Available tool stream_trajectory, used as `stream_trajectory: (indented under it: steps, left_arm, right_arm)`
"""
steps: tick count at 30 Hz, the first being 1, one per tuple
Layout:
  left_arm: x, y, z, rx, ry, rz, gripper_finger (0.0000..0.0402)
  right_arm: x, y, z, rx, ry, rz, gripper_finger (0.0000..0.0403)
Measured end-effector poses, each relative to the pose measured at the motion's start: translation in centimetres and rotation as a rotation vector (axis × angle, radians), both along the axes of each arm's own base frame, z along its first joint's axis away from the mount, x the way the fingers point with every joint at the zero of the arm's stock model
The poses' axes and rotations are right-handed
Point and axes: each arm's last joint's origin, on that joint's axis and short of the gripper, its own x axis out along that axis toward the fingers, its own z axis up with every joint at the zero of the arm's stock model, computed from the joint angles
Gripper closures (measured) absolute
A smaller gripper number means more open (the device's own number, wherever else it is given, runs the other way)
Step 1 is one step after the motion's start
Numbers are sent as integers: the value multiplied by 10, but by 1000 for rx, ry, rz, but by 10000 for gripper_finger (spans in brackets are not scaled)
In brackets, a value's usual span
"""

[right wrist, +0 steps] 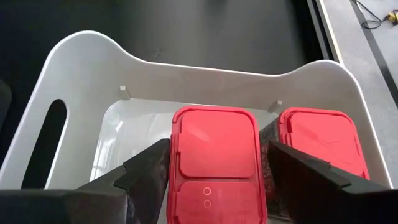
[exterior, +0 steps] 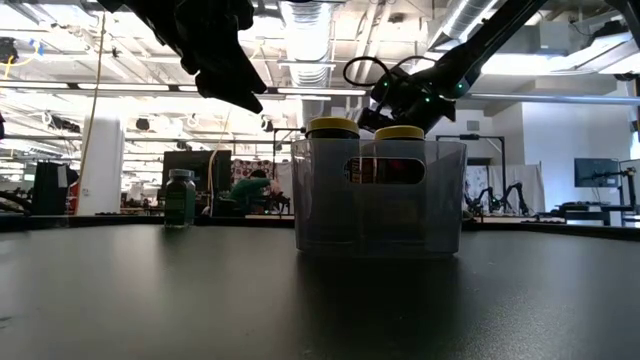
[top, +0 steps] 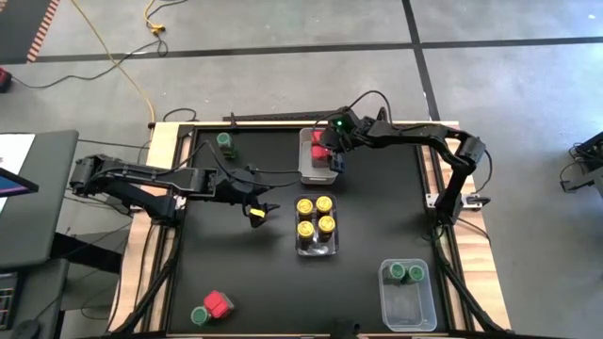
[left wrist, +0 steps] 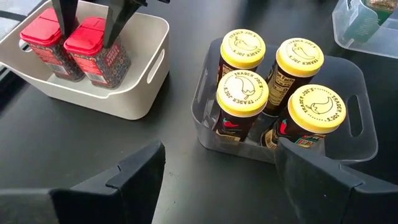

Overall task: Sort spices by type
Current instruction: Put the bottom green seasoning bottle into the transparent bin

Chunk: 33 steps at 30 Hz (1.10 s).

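Right wrist view: the right hand (right wrist: 214, 171) straddles a red square-topped spice container (right wrist: 216, 163) inside the white plastic bin (right wrist: 87, 68), fingers apart, a second red container (right wrist: 320, 146) just beside it.

Left hand (left wrist: 217, 171), fingers apart and empty, hovers near the clear bin of four yellow-lidded jars (left wrist: 249, 93).

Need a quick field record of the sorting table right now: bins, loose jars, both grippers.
white bin: two red spice jars
centre clear bin: four yellow-lidded jars
near-right clear bin: two green-lidded jars
loose: green jar far left; red jar and another green jar near left
right gripper: open, straddling a red jar in white bin
left gripper: open, empty, left of centre bin
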Motion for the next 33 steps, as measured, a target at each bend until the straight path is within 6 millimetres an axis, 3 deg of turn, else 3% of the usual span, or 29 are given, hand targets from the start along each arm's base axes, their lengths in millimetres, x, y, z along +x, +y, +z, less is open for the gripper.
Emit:
stream_trajectory:
  steps: [13, 24, 33]
  left_arm:
    - [0, 0, 0, 0, 0, 3, 111]
    - [0, 0, 0, 0, 0, 4, 111]
    - [0, 0, 0, 5, 0, 0, 111]
  right_arm:
    - [2, -1, 4, -8, -12, 0, 106]
    - [15, -10, 38, 2, -106, -56, 106]
    - [16, -12, 64, 192, -56, -198, 106]
